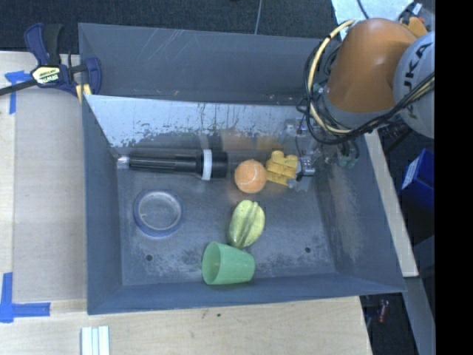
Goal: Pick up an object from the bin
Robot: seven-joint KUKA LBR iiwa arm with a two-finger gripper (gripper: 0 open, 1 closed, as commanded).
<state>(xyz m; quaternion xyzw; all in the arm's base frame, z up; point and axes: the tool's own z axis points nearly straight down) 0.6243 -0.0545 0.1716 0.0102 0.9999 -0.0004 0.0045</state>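
My claw is hovering against the yellow blocky toy, just beside it, away from the orange ball; clenched or released, I cannot tell. I'm judging it light, rigid, slick plastic, best pinched across its flat sides.

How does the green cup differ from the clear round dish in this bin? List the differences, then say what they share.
The green cup is solid green; the clear dish is see-through. The cup lies tipped on its side; the dish sits flat. The cup is deep, the dish shallow. Both are round and rest on the floor of the bin.
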